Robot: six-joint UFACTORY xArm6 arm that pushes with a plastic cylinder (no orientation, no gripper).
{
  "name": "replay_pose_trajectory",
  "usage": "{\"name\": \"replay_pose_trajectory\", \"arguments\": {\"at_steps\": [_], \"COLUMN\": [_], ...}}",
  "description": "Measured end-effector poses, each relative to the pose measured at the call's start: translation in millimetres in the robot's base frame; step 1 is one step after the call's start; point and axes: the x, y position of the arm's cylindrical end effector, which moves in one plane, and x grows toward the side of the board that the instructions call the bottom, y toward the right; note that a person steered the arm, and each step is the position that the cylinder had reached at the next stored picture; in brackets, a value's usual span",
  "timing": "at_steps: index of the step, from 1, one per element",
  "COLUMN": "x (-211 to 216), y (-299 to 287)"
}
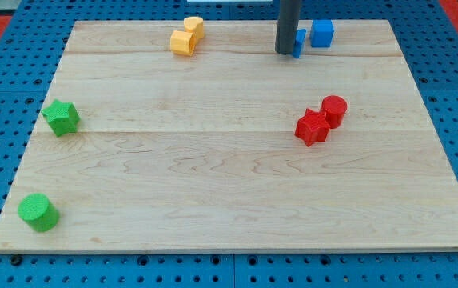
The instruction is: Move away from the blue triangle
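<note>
My tip rests on the board near the view's top, right of centre. A blue block stands just behind and right of the rod, mostly hidden by it, so its shape is unclear; it looks touching or nearly touching the rod. A blue cube stands just to its right.
Two yellow blocks sit together at the view's top, left of my tip. A red cylinder and a red block touch at the right middle. A green star sits at the left edge, a green cylinder at the bottom left.
</note>
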Motion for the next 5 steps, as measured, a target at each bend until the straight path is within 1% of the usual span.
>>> {"name": "replay_pose_trajectory", "arguments": {"at_steps": [2,3,4,5], "x": [0,22,48,50], "y": [0,-5,7,-7]}}
